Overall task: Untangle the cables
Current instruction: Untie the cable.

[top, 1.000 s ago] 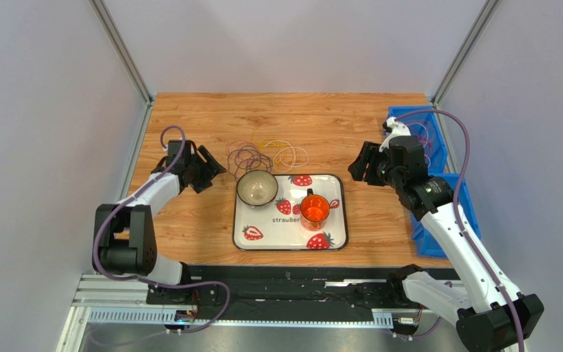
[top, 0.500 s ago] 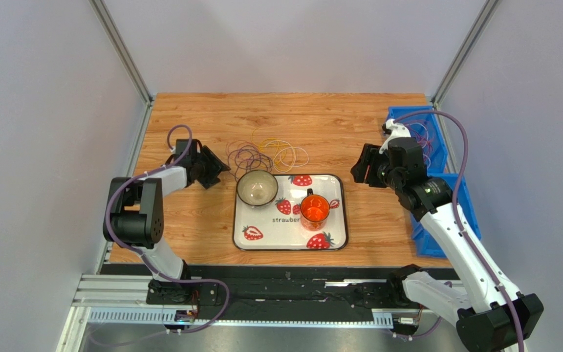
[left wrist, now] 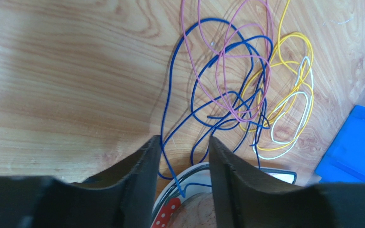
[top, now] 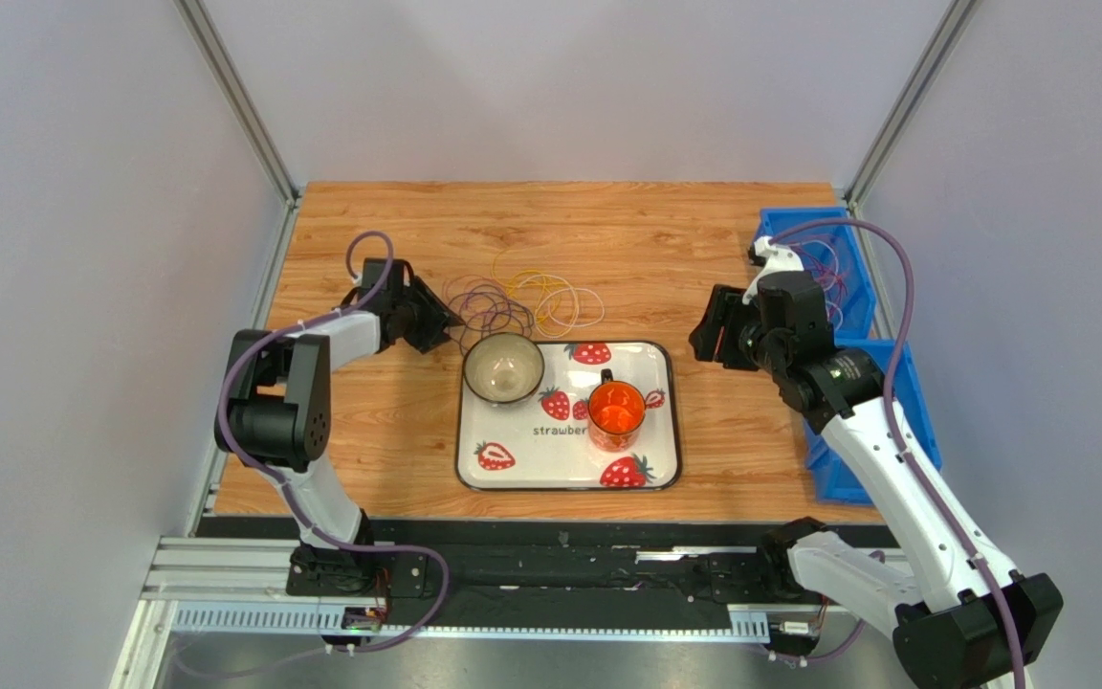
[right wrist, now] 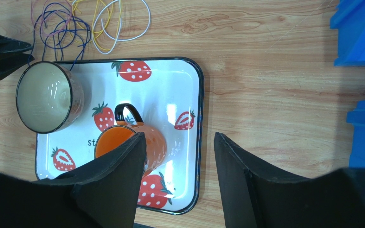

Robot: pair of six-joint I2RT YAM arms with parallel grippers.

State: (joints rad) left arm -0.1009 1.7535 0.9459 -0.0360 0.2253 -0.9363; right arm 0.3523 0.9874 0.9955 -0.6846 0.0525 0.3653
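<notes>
The cables [top: 514, 305] lie tangled on the surface [top: 370, 431] just behind the bowl [top: 502, 368] and tray [top: 650, 438]. The left gripper [left wrist: 184, 142] is closing at the heap's edge, one blue strand [left wrist: 166, 114] between its jaws; pulling it alone may tighten the knot or snag the bowl. The right gripper [right wrist: 178, 137] hovers released, empty, to the right of the tray.
</notes>
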